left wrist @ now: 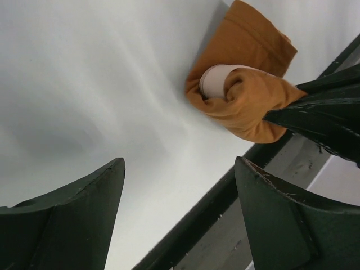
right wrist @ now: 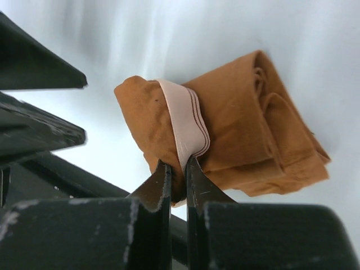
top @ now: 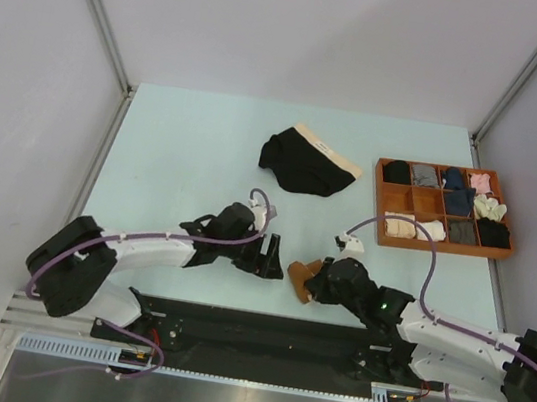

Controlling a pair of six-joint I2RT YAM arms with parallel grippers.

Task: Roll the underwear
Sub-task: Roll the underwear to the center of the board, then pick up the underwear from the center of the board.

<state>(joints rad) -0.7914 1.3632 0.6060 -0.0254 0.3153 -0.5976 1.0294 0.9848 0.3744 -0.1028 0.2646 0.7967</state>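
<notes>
The right claw (right wrist: 178,169) pinches the rolled-up brown underwear (right wrist: 242,124) by its pale band. The left claw (left wrist: 180,163) is spread wide beside it, holding nothing, above the surface (top: 185,148).

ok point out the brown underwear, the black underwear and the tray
brown underwear (right wrist: 242,124), right wrist view, rolled fabric
black underwear (top: 304,166), top view, dark middle
tray (top: 379,187), top view, left rim

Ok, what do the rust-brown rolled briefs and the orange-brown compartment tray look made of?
The rust-brown rolled briefs: soft matte fabric, seemingly knit, creased and folded; pale waistband looks elastic, with fine stripes. The orange-brown compartment tray: probably matte wood, given thick dividers; too small to confirm.
</notes>
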